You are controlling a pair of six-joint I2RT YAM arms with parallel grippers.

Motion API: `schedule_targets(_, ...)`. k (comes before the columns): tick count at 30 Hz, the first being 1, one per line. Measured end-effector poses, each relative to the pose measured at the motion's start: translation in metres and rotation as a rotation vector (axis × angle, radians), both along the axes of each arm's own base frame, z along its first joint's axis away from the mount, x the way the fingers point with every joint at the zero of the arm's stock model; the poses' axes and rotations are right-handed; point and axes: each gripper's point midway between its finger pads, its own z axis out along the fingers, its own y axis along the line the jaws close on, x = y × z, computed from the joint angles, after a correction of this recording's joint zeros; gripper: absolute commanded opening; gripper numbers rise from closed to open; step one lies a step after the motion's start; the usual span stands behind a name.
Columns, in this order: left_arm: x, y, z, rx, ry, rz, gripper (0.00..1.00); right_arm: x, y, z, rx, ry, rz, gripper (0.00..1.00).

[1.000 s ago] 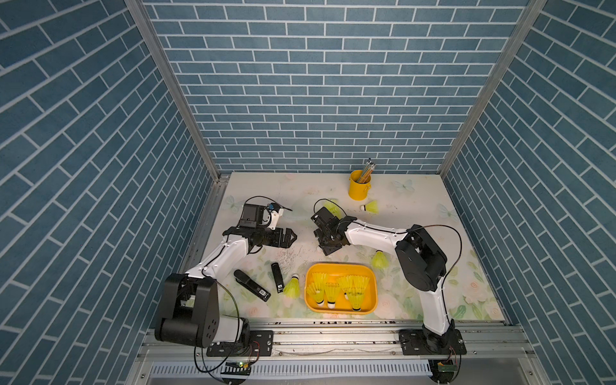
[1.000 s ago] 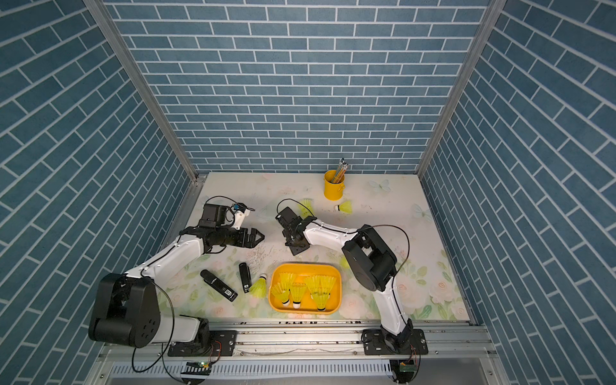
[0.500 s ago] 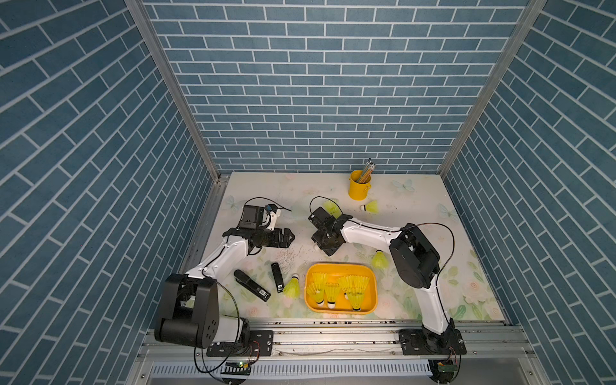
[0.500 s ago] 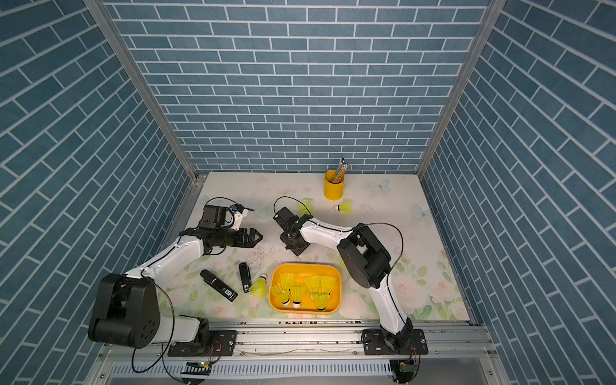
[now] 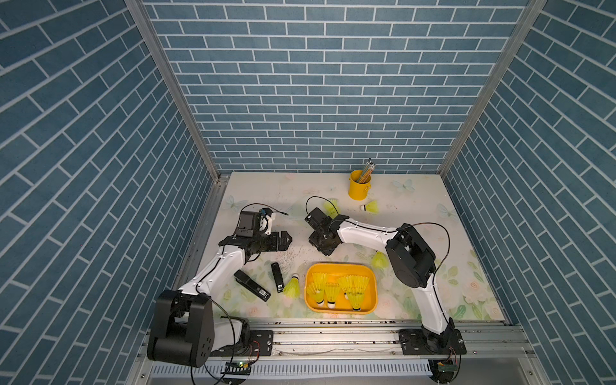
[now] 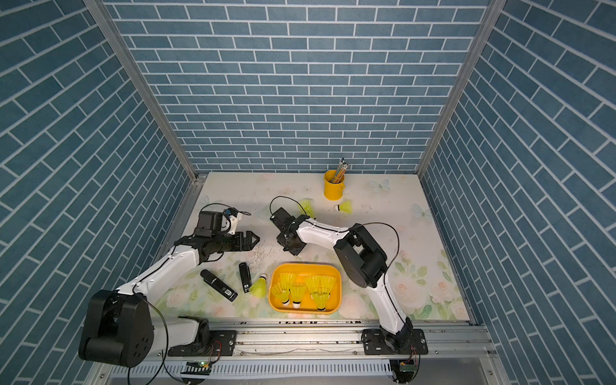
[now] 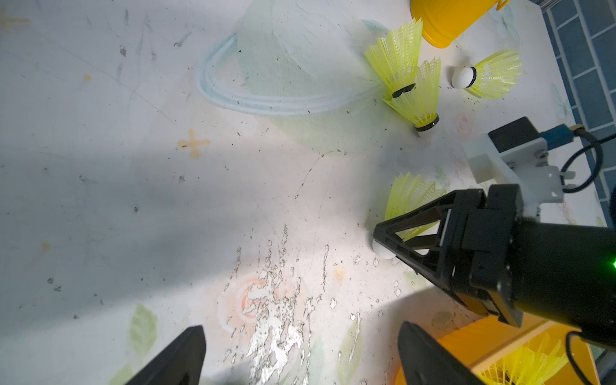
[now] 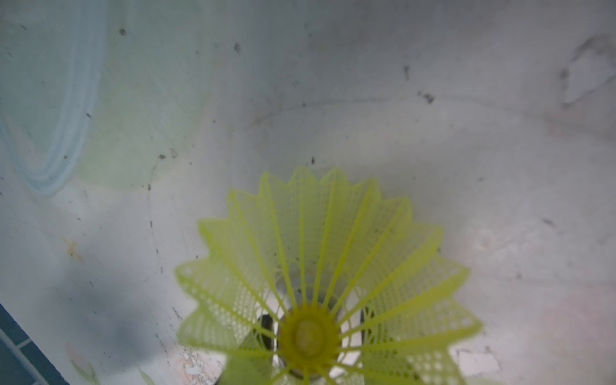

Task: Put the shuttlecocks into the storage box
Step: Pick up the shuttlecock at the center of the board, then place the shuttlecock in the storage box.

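The right end effector [image 7: 381, 238] straddles a shuttlecock [image 7: 411, 195] at mid-bench [image 5: 416, 200], just far of the storage box [image 5: 338, 265]; whether it has a firm pinch cannot be told. It would do best to clamp at the cork and lift clear of the low rim. The left end effector [image 7: 300, 358], jaws wide, hovers to the left, with open bench between.

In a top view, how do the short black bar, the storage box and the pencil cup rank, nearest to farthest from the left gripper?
From the left gripper:
1. short black bar, close in front of it.
2. storage box, front and to the right.
3. pencil cup, far back, to the right.
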Motion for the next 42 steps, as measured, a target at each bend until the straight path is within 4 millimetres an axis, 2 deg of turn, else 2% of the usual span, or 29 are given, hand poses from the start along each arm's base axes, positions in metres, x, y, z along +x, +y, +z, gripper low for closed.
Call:
schedule_targets(4,0.0,0.0,-0.001,-0.001,0.002,0.003,0.95,0.0,0.0,-0.002,-0.003,0.001,0.002,0.24)
schedule_targets(8,-0.002,0.0,-0.004,-0.001,0.01,0.003,0.95,0.0,0.0,-0.002,-0.004,0.0,0.004,0.21)
schedule_targets(12,-0.002,0.0,-0.004,-0.004,0.011,0.004,0.95,0.0,0.0,-0.002,-0.008,-0.005,0.006,0.14)
schedule_targets(17,-0.003,-0.003,-0.003,-0.024,0.018,0.003,0.96,0.003,-0.004,0.0,-0.03,-0.037,0.022,0.13)
schedule_targets(20,-0.005,-0.006,-0.003,-0.048,0.027,-0.002,0.97,0.002,-0.015,0.004,-0.07,-0.08,0.046,0.13)
schedule_targets(22,-0.007,-0.008,-0.002,-0.067,0.037,-0.002,0.98,0.001,-0.025,0.016,-0.09,-0.12,0.069,0.12)
schedule_targets(24,-0.01,-0.01,0.001,-0.084,0.039,0.001,0.98,0.001,-0.033,0.036,-0.089,-0.174,0.099,0.11)
schedule_targets(26,-0.013,-0.012,0.01,-0.106,0.024,0.005,0.99,0.002,-0.037,0.065,-0.07,-0.244,0.135,0.1)
schedule_targets(29,-0.02,-0.019,0.036,-0.144,-0.042,0.002,1.0,-0.001,-0.044,0.118,-0.013,-0.372,0.206,0.09)
schedule_targets(31,-0.027,-0.029,0.056,-0.171,-0.089,-0.02,1.0,-0.008,-0.052,0.149,0.024,-0.451,0.26,0.08)
schedule_targets(34,-0.043,-0.051,0.074,-0.202,-0.125,-0.069,0.99,-0.028,-0.06,0.172,0.055,-0.518,0.346,0.06)
schedule_targets(36,-0.055,-0.064,0.079,-0.213,-0.124,-0.1,0.99,-0.046,-0.063,0.173,0.062,-0.528,0.409,0.06)
schedule_targets(42,-0.099,-0.094,0.08,-0.229,-0.098,-0.173,0.99,-0.114,-0.077,0.151,0.081,-0.499,0.579,0.06)
